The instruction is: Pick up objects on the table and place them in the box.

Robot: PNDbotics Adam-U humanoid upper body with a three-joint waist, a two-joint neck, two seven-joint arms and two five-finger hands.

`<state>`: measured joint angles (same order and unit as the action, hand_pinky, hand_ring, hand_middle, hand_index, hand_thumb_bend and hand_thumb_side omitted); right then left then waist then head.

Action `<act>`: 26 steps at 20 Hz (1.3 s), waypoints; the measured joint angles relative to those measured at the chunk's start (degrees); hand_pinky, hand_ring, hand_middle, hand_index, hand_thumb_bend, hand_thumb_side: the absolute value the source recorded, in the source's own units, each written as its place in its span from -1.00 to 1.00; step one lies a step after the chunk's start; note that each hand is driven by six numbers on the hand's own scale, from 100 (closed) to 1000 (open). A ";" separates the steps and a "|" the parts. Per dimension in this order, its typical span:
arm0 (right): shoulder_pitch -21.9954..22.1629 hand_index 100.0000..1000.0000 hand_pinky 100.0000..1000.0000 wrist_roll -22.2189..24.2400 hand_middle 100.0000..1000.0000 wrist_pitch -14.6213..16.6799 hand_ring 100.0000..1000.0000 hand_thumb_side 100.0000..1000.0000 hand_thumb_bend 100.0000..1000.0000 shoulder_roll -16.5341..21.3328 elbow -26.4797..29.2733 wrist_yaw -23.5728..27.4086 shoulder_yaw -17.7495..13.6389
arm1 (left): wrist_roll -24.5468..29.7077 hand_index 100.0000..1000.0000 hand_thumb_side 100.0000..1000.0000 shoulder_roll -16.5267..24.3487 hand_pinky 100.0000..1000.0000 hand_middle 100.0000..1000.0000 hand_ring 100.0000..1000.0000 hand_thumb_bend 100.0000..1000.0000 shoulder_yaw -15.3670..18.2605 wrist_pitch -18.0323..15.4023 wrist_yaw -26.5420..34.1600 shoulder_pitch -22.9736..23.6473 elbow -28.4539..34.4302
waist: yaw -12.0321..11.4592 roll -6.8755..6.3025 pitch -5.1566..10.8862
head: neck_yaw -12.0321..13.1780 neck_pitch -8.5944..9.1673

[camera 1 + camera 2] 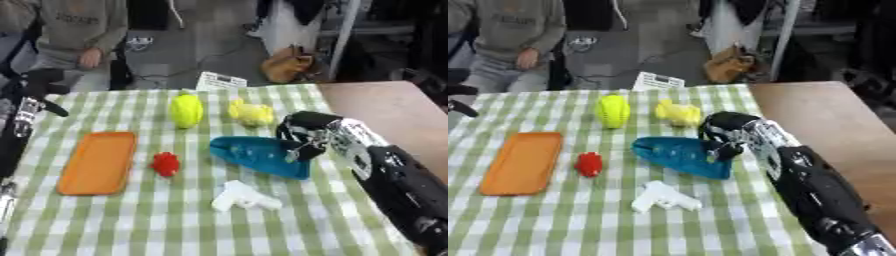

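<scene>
On the green checked cloth lies a blue scoop-shaped object (255, 155). My right hand (308, 134) sits at its right end, fingers curled down onto its edge. A yellow-green ridged fruit (185, 111) and a yellow toy (252, 114) stand behind it. In front lie a small red object (165, 164) and a white angular object (243, 196). An orange tray (98, 162) lies flat at the left. My left hand (38, 83) shows at the left edge, raised beside the table and touching none of them.
A bare wooden tabletop (824, 120) adjoins the cloth on the right. A white card (220, 80) stands at the cloth's far edge. A person sits beyond the far left corner, and a brown bag lies on the floor behind.
</scene>
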<state>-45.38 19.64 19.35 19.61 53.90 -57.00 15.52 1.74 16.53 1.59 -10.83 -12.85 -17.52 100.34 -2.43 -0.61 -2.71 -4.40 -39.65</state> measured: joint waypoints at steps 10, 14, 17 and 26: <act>-1.91 -0.28 -1.00 -4.37 -0.40 -3.53 -0.59 -1.00 -1.00 0.54 4.71 3.21 -0.29 | -0.23 0.60 1.00 0.00 -0.05 0.56 0.41 -0.99 0.00 -0.07 0.06 -0.15 0.06 | -0.25 0.00 0.01 | -0.16 0.01; -2.76 -0.28 -1.00 -4.51 -0.40 -4.03 -0.58 -1.00 -1.00 0.85 5.91 3.63 -0.28 | -0.58 0.60 1.00 0.00 -0.05 0.56 0.41 -0.99 0.00 -0.08 0.21 -0.44 0.48 | -0.90 0.00 0.05 | -0.24 0.01; -3.10 -0.27 -1.00 -4.34 -0.42 -4.19 -0.57 -1.00 -1.00 1.00 6.46 3.65 -0.09 | -0.83 0.60 1.00 -0.01 -0.04 0.56 0.41 -0.97 0.02 -0.11 0.23 -0.69 1.06 | -2.17 0.04 0.05 | -0.27 0.01; -3.65 -0.26 -0.99 -3.67 -0.38 -4.17 -0.53 -1.00 -1.00 1.89 6.86 3.11 0.10 | -2.09 0.60 0.99 -0.03 -0.04 0.55 0.41 -0.94 0.87 0.66 0.20 -1.22 2.46 | -6.57 3.57 0.65 | -0.52 0.00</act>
<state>-49.03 15.97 15.18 21.49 60.76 -53.88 15.62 -0.35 16.50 2.47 -10.17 -12.65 -18.74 102.81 -9.00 2.96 -2.06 -4.92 -39.65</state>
